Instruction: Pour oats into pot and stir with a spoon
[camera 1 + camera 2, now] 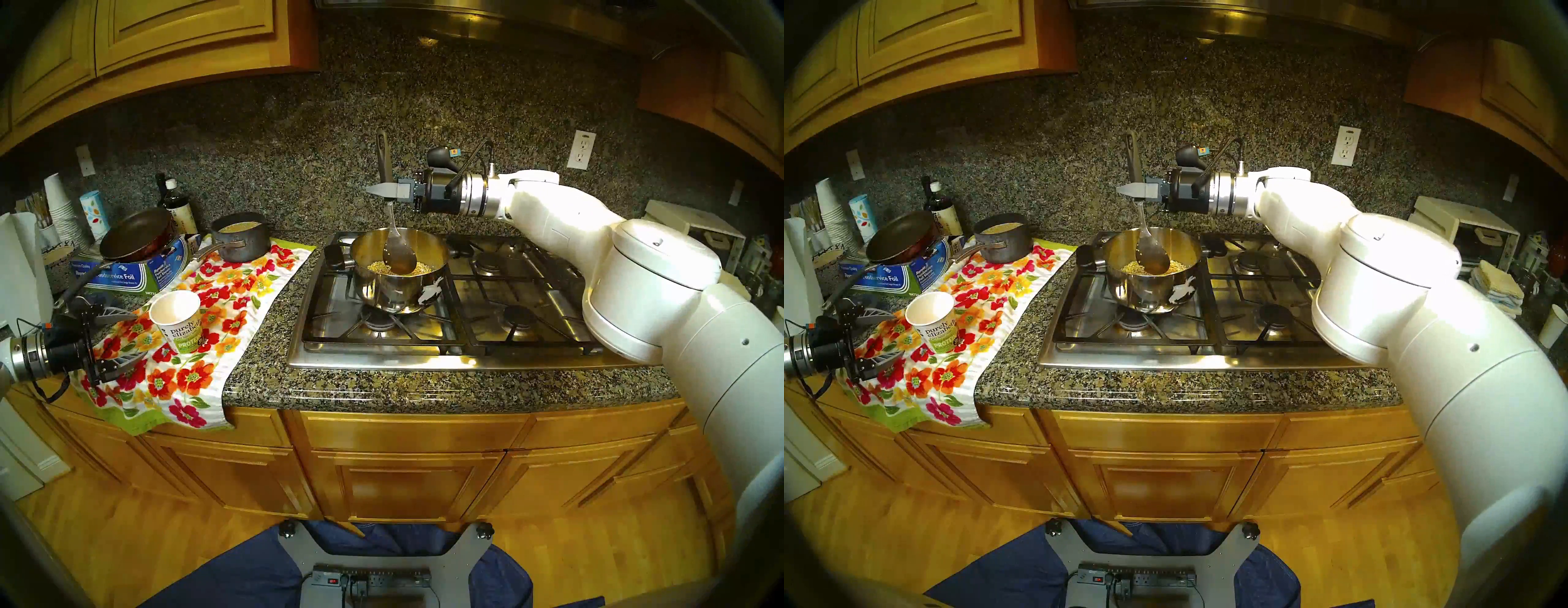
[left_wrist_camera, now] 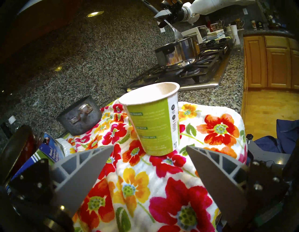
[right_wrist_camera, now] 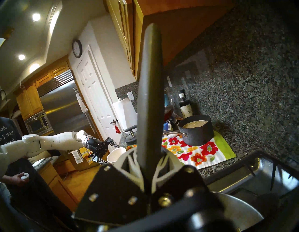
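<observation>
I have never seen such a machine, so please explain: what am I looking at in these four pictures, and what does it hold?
It is a robot with two white arms, each ending in a claw. Two pictures look down from its head at a kitchen counter; the other two come from cameras on its wrists.

The right claw is shut on the dark handle of a spoon, whose bowl dips into the oats inside the steel pot on the stove.

The left claw is open and holds nothing. Before it stands a paper cup, apparently empty, on a flowered towel. A smaller dark pot sits further back.
</observation>
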Controlling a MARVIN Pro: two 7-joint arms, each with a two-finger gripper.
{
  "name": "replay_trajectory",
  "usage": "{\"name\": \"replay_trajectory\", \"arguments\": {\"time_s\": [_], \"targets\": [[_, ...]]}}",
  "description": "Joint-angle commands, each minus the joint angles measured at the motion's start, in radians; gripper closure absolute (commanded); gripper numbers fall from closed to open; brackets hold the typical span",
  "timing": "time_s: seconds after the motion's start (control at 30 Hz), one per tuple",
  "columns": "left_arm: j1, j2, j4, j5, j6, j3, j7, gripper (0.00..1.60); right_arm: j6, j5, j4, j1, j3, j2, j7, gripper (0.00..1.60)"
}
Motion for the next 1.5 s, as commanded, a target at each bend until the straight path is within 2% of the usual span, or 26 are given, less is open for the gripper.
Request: {"name": "replay_trajectory", "arguments": {"time_s": [0.0, 0.2, 0.47, 0.5, 0.7, 1.47], "targets": [[-0.003, 0.006, -0.002, -0.022, -0.004, -0.031, -0.1, 0.0, 0.008, 0.007, -0.002, 0.034, 0.009, 0.018, 0.014, 1.6], [-0.008, 0.005, 0.003, -0.033, 0.0, -0.032, -0.127, 0.0, 0.013, -0.003, -0.002, 0.021, 0.004, 0.031, 0.014, 1.6], [0.008, 0.008, -0.003, -0.028, -0.005, -0.037, -0.097, 0.0, 0.007, -0.015, 0.008, -0.014, -0.006, 0.049, 0.014, 1.6], [0.002, 0.007, 0.001, -0.033, -0.003, -0.035, -0.114, 0.0, 0.004, -0.017, 0.01, -0.021, -0.008, 0.052, 0.014, 1.6], [0.007, 0.008, -0.002, -0.029, -0.006, -0.037, -0.102, 0.0, -0.01, -0.027, 0.022, -0.042, -0.015, 0.056, 0.004, 1.6], [0.005, 0.01, -0.012, -0.004, -0.014, -0.018, -0.034, 0.0, -0.026, -0.035, 0.034, 0.009, -0.021, 0.021, -0.207, 1.6]]}}
